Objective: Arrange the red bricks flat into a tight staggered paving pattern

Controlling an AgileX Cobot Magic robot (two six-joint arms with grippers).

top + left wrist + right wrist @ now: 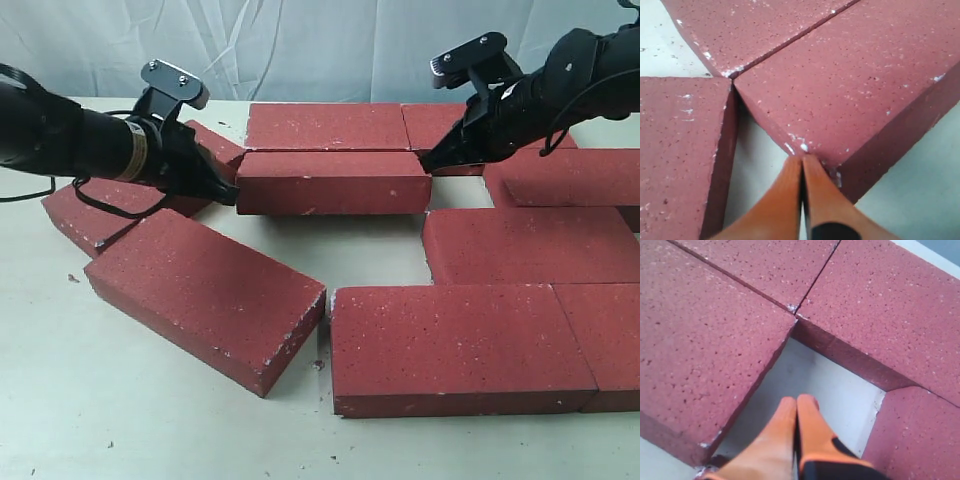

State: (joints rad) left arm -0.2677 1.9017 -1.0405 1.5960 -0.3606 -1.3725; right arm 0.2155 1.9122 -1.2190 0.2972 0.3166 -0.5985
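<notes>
**Both claws closed and empty at opposite ends of one brick**

Left gripper (802,161): its two orange fingers (830,200) are pressed together with nothing between them. The tips touch the chipped corner of the middle brick (855,85), a thick, dark-red rectangular paving block.

Right gripper (796,402): the jaws are likewise closed and empty. In its wrist view it hangs over a bare patch of the pale table (150,420) enclosed by bricks. In the exterior view its tip sits at the right end of the middle brick, but contact cannot be confirmed.

Red bricks (460,345): the middle one is tilted, its front edge raised off the table; the others rest lower. The faces are rough and pitted, speckled with white flecks, and edges and corners show whitish chipping.

- The rear brick (328,126) lies directly behind the middle brick, long sides touching.
- To the right, further bricks lie parallel in rows with tight joints, around the bare patch.
- At front left, the skewed brick (205,295) lies at an angle, one corner just beside the front row.
- More bricks lie angled behind the left arm.
</notes>
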